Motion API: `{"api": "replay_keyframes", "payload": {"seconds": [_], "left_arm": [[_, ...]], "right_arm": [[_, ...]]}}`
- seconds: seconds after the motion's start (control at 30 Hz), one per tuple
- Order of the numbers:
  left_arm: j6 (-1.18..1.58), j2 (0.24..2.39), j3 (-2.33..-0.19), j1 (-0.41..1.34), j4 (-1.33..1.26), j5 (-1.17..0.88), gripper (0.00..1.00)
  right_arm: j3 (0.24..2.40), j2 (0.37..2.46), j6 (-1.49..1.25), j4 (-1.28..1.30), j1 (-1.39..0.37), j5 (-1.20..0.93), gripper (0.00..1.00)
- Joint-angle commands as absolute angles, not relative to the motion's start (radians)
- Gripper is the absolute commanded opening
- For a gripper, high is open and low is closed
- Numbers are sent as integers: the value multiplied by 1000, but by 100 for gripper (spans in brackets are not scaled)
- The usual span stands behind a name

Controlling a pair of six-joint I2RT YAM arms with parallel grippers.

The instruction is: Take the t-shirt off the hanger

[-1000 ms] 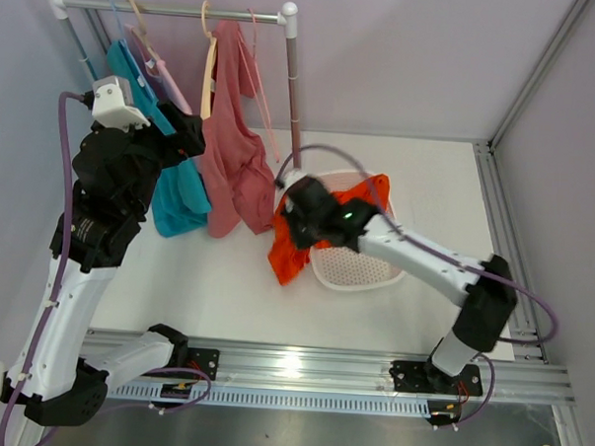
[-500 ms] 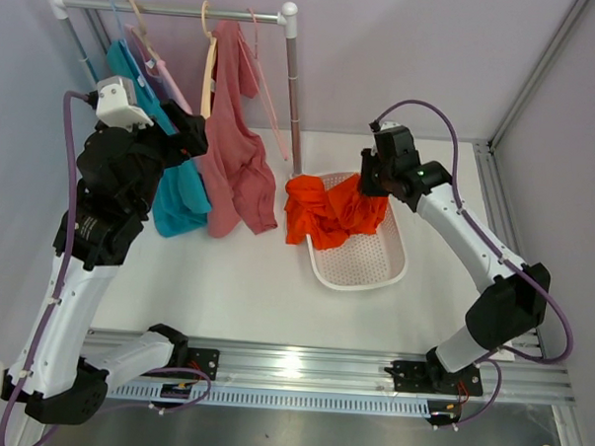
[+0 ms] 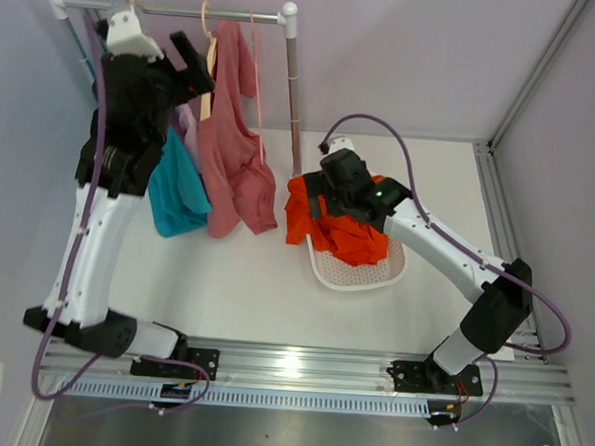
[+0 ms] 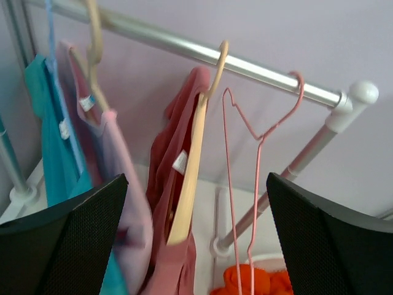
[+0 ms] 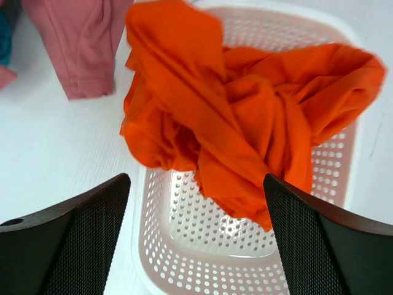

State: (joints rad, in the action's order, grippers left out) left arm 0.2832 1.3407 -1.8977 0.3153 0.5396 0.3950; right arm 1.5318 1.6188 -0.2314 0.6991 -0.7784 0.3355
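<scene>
An orange t-shirt lies crumpled in the white perforated basket, spilling over its left rim. My right gripper hovers open just above it, holding nothing. A bare pink wire hanger hangs on the rail. Beside it a dusty-red t-shirt hangs on a cream hanger. My left gripper is raised near the rail, open, facing these two hangers.
A teal shirt and a pale pink one hang further left on the rail. The rack's right post stands between the hanging clothes and the basket. Purple walls close in the back and sides.
My right gripper has opened and let go of the orange t-shirt, which now rests in the basket. The left arm has lifted from beside the teal shirt up to the rail.
</scene>
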Motion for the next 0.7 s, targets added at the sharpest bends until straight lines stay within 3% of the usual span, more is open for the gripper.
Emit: {"api": "replay_keyframes", "payload": {"seconds": [0.0, 0.17, 0.37, 0.6, 0.67], "left_arm": [[186, 1491, -2111, 290, 552, 335, 99], [158, 1701, -2399, 267, 600, 305, 99], [173, 1770, -2364, 227, 523, 282, 93], [155, 1816, -2352, 218, 486, 284, 76], [147, 1838, -2358, 216, 471, 281, 76]], "right_arm": [[1537, 1522, -239, 624, -747, 347, 94], [1505, 1445, -244, 643, -729, 330, 95], [1463, 1333, -236, 646, -690, 296, 97], [1467, 1301, -221, 661, -638, 264, 99], [1465, 1301, -221, 661, -632, 255, 99]]}}
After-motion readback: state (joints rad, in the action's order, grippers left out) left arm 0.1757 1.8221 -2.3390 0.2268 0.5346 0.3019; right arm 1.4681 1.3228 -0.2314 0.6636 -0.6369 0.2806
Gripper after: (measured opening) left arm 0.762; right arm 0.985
